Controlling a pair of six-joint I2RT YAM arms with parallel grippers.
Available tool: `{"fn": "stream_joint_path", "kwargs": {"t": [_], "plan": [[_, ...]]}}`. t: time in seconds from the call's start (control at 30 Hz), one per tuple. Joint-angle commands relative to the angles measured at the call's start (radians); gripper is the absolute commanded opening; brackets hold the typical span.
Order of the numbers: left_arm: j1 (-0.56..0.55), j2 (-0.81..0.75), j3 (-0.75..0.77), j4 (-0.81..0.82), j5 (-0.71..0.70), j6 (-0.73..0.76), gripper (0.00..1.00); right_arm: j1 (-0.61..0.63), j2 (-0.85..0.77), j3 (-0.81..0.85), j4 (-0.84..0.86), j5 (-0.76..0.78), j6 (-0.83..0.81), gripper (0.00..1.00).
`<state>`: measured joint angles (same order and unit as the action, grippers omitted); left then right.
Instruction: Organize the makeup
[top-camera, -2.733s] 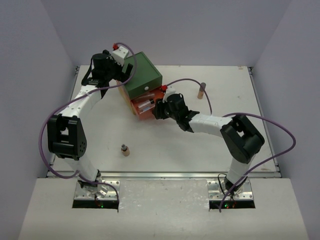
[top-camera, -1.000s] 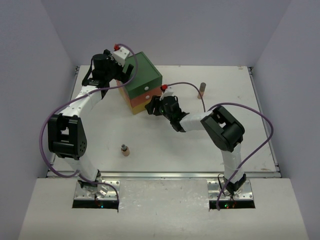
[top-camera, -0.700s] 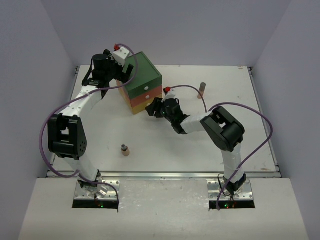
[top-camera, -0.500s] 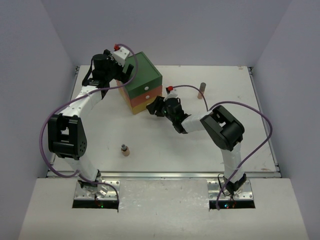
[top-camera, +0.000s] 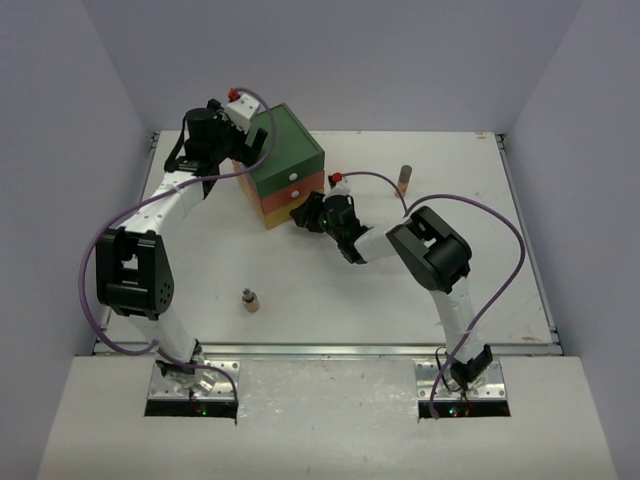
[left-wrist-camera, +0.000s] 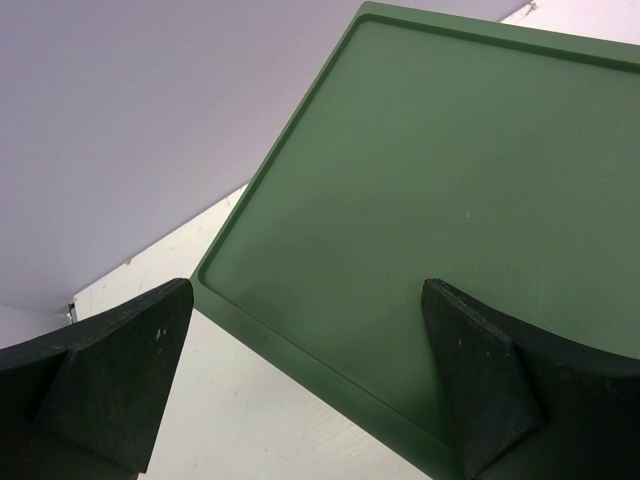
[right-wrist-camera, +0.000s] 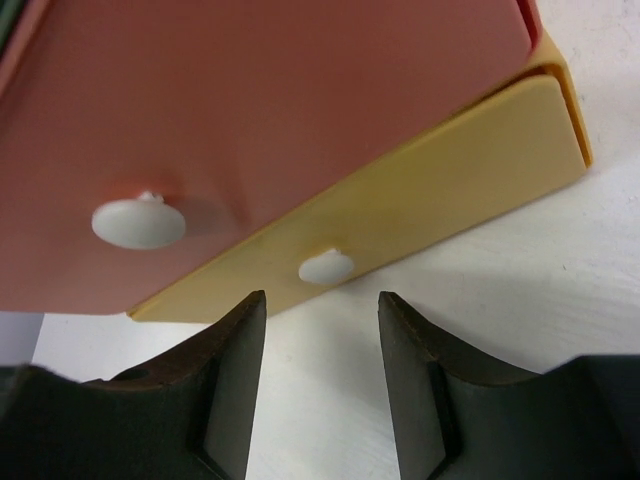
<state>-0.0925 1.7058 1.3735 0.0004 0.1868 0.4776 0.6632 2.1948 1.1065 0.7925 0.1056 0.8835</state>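
Tan bottle (top-camera: 404, 180) stands well apart, right of the right gripper (top-camera: 303, 213).

Looking down into a robotics lab test cell, taking in plain lilac-grey walls (top-camera: 60, 120) boxing a white tabletop (top-camera: 330, 295), a left arm (top-camera: 150, 220) and a right arm (top-camera: 432, 252) bolted on metal base plates (top-camera: 190, 388) at its near edge, purple cables (top-camera: 521, 255) looping off them.

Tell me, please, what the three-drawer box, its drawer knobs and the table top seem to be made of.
Drawer box: probably moulded plastic with a satin finish. The colour is even and flat, and the green top has a moulded raised rim.
Knobs: smooth white plastic by the look, mushroom-shaped with a soft sheen.
Table: white, matte and faintly textured. It could be painted board or laminate; I cannot tell which.
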Motion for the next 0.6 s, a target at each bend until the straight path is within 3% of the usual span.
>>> {"fn": "stream_joint_path", "kwargs": {"t": [0.0, 0.57], "plan": [[-0.004, 0.055, -0.064, -0.23, -0.032, 0.039, 1.0, -0.002, 0.018, 0.071, 0.059, 0.03, -0.007, 0.49], [-0.005, 0.051, -0.07, -0.232, -0.036, 0.039, 1.0, -0.013, 0.053, 0.086, 0.058, 0.071, -0.086, 0.41]]}}
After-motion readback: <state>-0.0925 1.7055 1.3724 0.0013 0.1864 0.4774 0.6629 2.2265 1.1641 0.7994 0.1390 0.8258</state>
